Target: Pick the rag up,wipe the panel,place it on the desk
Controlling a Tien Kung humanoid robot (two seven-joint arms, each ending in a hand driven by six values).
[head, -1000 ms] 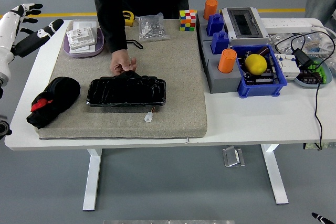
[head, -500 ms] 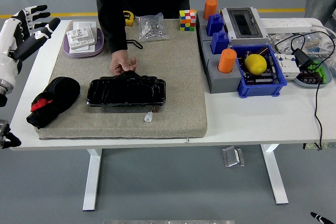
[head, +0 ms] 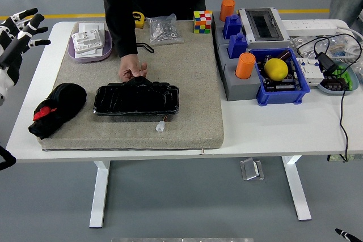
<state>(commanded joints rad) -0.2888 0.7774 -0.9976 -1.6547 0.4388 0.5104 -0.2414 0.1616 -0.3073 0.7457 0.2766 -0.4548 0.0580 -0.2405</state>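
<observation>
Beige mat (head: 193, 83) carries black rag (head: 57, 107) beside panel (head: 136, 100).

- rag (head: 57, 109): black w/ red patch
- panel (head: 136, 99): glossy black
- mat (head: 139, 86): beige-grey
- table (head: 272, 123): white
- bin (head: 282, 80): blue; ball (head: 276, 69) yellow
- cube (head: 202, 21): multicolour squares
</observation>
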